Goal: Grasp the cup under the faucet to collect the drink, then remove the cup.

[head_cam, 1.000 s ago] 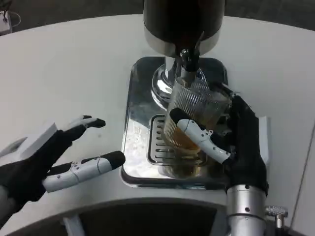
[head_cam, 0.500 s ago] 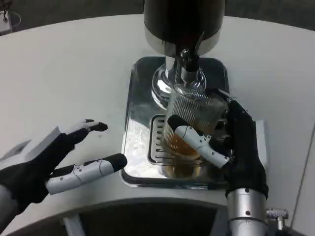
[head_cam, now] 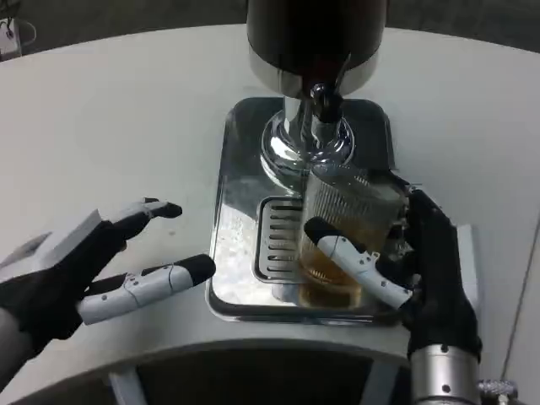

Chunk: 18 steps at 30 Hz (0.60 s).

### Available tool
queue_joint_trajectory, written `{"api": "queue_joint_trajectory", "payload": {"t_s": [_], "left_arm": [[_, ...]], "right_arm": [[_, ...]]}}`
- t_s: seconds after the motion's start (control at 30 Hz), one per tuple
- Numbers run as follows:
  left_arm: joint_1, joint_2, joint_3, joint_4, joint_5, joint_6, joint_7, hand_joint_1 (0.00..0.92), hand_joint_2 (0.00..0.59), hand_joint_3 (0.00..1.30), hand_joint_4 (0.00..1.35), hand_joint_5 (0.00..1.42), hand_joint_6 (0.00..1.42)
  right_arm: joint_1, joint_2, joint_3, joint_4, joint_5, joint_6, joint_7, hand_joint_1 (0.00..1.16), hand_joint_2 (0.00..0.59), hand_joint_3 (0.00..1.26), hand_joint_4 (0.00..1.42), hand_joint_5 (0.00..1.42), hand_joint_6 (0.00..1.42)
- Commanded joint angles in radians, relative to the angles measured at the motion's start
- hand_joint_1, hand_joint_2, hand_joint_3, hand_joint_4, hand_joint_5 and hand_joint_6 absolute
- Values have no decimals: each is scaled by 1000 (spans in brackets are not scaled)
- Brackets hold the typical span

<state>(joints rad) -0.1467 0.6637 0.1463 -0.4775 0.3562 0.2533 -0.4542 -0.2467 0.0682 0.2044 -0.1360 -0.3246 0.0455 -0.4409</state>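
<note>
Left robot hand (head_cam: 80, 274): white back plate, black palm, white-and-black fingers. Right robot hand (head_cam: 422, 270): mostly black, white finger segments, silver cylindrical forearm.

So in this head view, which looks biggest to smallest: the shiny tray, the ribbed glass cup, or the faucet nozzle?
1. Shiny tray, clearly the largest.
2. Ribbed glass cup, held in the right hand.
3. Faucet nozzle, the smallest.

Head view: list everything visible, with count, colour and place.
Table: one, white, round, under everything.
Dispenser: one, dark body on a chrome base, top centre.
Faucet: one, black, at the dispenser's front.
Tray: one, chrome with a slotted grate, centre.
Cup: one, clear ribbed, amber drink inside, over the tray's right part.
Left hand: fingers spread, holding nothing, lower left.
Right hand: grips the cup, lower right.
</note>
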Motion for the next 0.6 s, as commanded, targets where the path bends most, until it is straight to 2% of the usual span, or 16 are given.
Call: {"api": "queue_joint_trajectory", "payload": {"t_s": [0.03,0.4,0.6], "left_arm": [[-16,8,-6,15,-4,-6,1,0,63,180,52,100,212],[-48,3,-25,28,0,-16,8,0,63,172,52,100,212],[-42,-1,-20,5,-2,-27,9,0,63,170,45,100,212]], "right_arm": [[41,12,-21,-76,9,-60,14,918,218,846,1097,1318,1424],[163,8,-26,-255,38,-82,100,918,218,849,1108,1317,1424],[254,-24,-18,-366,54,-96,189,918,218,862,1111,1316,1424]]}}
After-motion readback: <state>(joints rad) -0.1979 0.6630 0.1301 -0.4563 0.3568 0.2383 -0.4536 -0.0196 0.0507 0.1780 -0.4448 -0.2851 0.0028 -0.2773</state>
